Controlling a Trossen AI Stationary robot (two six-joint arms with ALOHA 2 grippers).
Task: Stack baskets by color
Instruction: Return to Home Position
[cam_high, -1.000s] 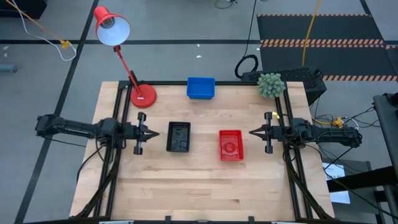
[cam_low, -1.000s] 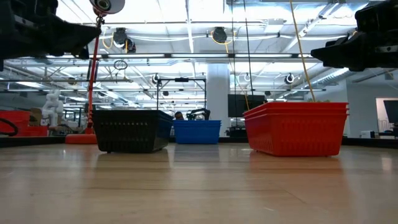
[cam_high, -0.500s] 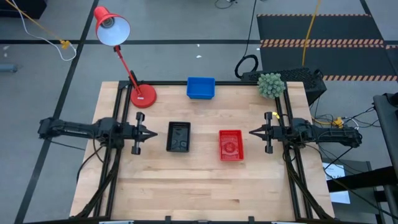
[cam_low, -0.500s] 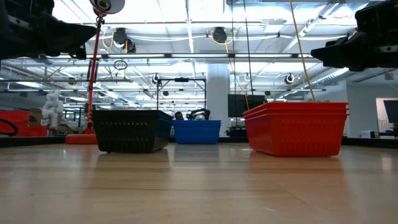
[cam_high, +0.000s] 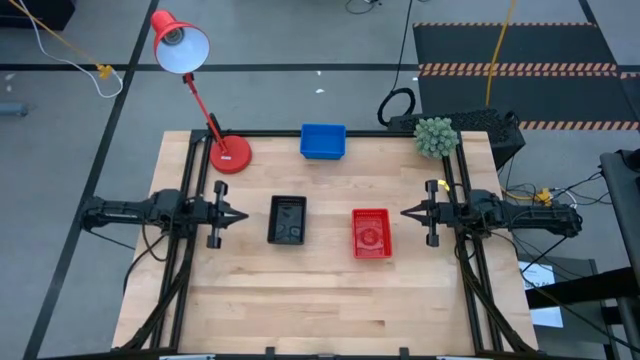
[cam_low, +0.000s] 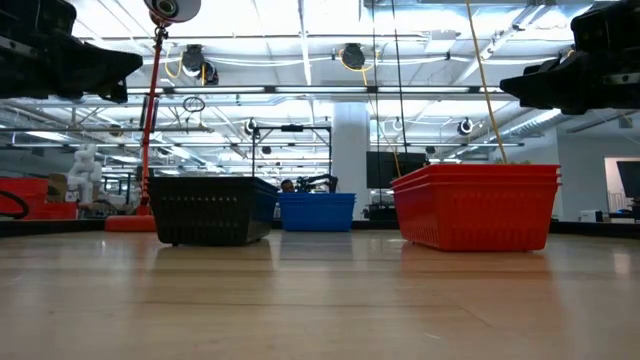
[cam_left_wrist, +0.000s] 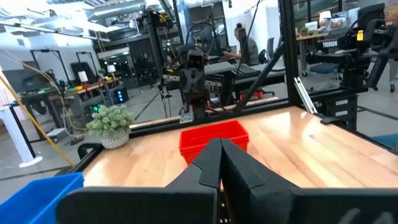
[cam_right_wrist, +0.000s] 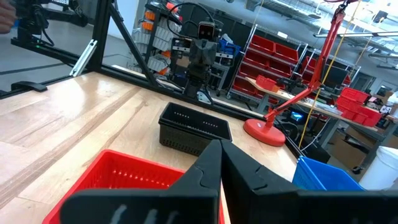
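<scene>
At the centre of the overhead frame sat the black stack (cam_high: 288, 220). The red stack (cam_high: 371, 233) was just right of it, and the blue stack (cam_high: 322, 141) was up at top-middle by the table's far edge, well apart from both.

Sorting looked done to me, so all that was left was parking the arms. I'd say the way to do that well was to draw straight back and stay high, so nothing clipped a pile and knocked it crooked.

The left gripper (cam_high: 240, 216) hung near the black stack at centre-left, and the right gripper (cam_high: 407, 212) near the red one at centre-right. Both had fingers pinched to a point, carrying nothing and touching no basket.

Looks-wise, they were shallow rectangular tubs with perforated walls. From table level the red stack showed nested rims sitting level, and the black one looked squat and square. The red lamp base (cam_high: 230, 155) stood upper left, near the blue pile.
</scene>
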